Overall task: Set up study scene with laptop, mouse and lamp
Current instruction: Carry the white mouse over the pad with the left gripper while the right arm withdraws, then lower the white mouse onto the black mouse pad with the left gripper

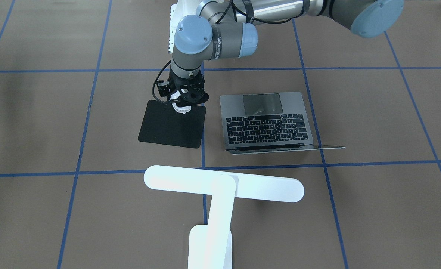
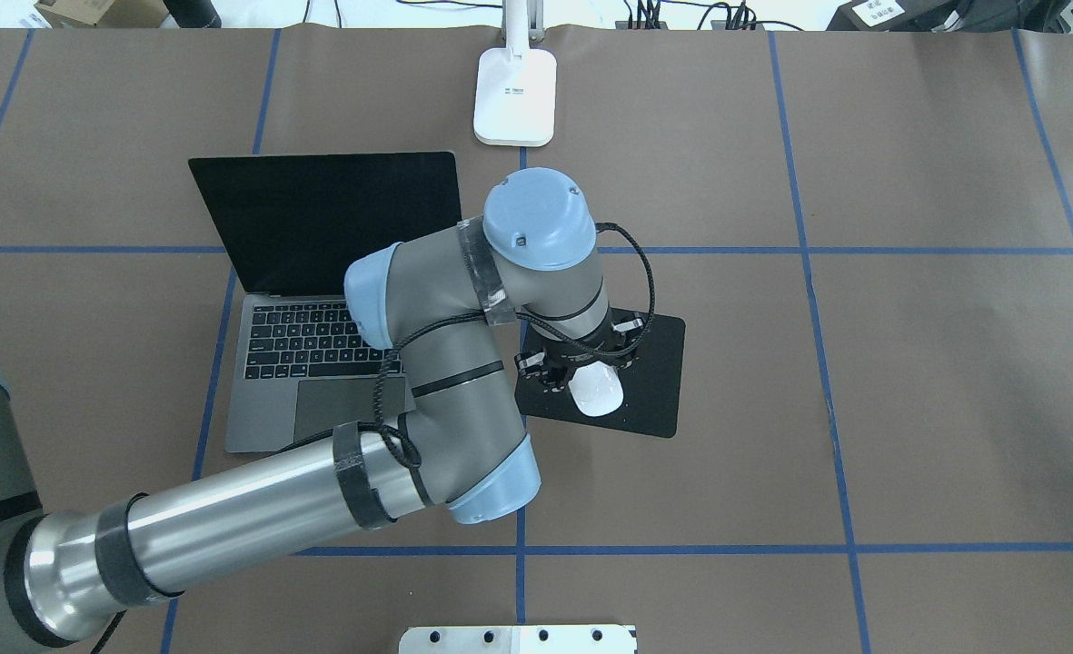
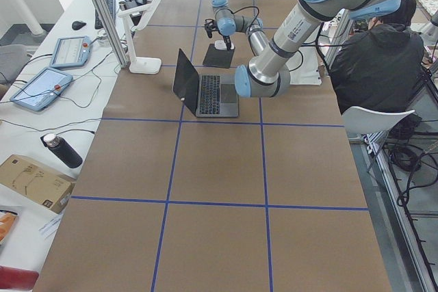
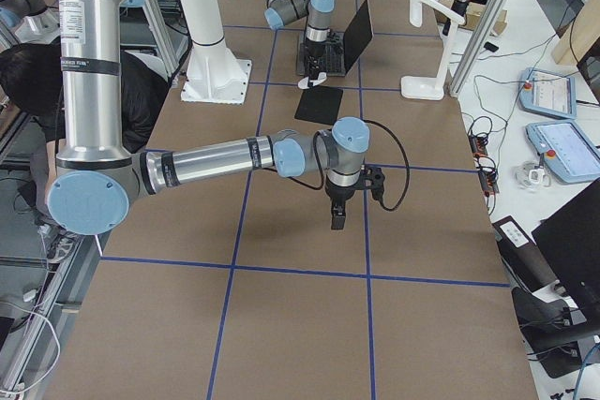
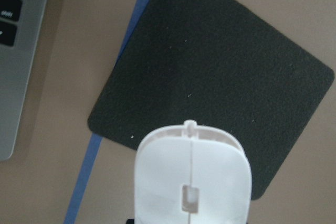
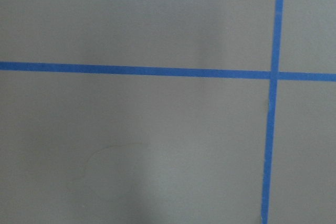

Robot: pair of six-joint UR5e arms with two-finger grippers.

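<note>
**Mouse held over the pad**

The laptop (image 1: 267,125) sits open on the table, with the white lamp (image 1: 224,186) standing near its screen side. A black mouse pad (image 1: 171,129) lies just beside the laptop. The left gripper (image 1: 183,102) is clamped on the mouse (image 5: 193,182), over the pad's edge. The right gripper (image 4: 336,217) hangs well apart, and it is wide open.

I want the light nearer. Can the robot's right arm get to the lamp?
Probably yes. The right gripper hangs over bare table with nothing between it and the lamp; the left gripper holds the mouse over the mouse pad, off that path. The stretch is unsure.
</note>
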